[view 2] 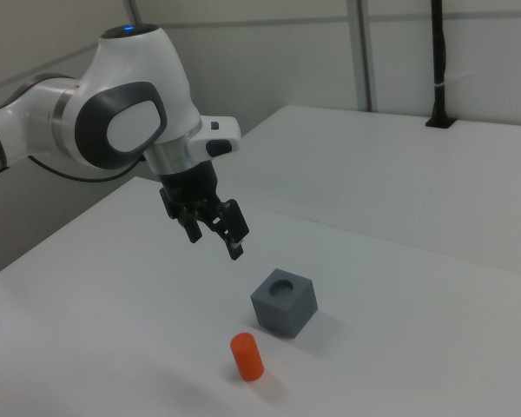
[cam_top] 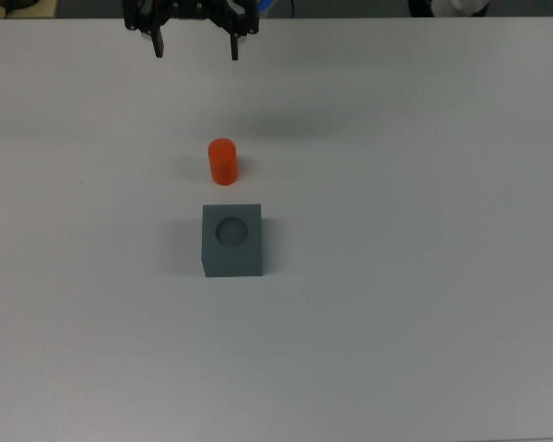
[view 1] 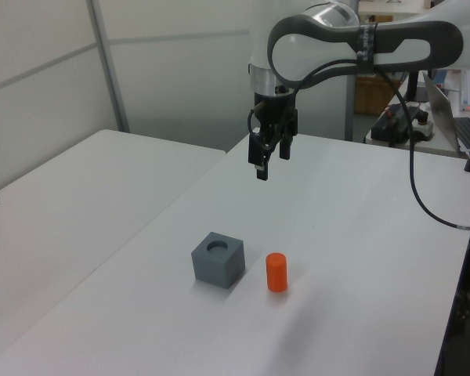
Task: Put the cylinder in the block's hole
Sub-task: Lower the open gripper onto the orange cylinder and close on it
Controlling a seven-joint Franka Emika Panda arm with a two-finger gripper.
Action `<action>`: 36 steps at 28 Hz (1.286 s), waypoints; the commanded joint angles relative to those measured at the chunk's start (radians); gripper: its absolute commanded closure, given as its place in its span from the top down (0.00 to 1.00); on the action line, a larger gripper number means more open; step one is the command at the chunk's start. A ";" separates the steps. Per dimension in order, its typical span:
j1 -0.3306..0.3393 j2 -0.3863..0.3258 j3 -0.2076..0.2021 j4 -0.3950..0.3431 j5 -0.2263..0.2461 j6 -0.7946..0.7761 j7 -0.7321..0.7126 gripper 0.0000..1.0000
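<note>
Hovering at the top edge of the top view, high above the table (cam_top: 424, 304), gripper (cam_top: 196, 48) spread wide and gripping nothing. Standing upright near frame centre in the top view, long axis vertical, cylinder (cam_top: 222, 161) lying below the gripper in frame and slightly to the top view's right, well apart. Sitting just beyond the cylinder, lower in frame and not touching, block (cam_top: 231, 240) showing its hole (cam_top: 232, 230) facing up and unfilled. Stretching white and bare all around, tabletop leaving ample room for a descent.
</note>
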 commanded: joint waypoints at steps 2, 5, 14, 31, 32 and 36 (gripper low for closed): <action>0.007 0.005 0.002 -0.035 0.000 0.003 0.012 1.00; 0.008 0.003 0.004 -0.079 0.000 0.009 0.011 1.00; 0.041 0.002 0.007 -0.314 -0.013 0.247 0.009 1.00; 0.039 0.146 0.005 -0.377 -0.082 0.411 0.022 1.00; 0.039 0.152 0.005 -0.375 -0.082 0.419 0.022 1.00; 0.041 0.175 0.005 -0.371 -0.082 0.453 0.051 0.97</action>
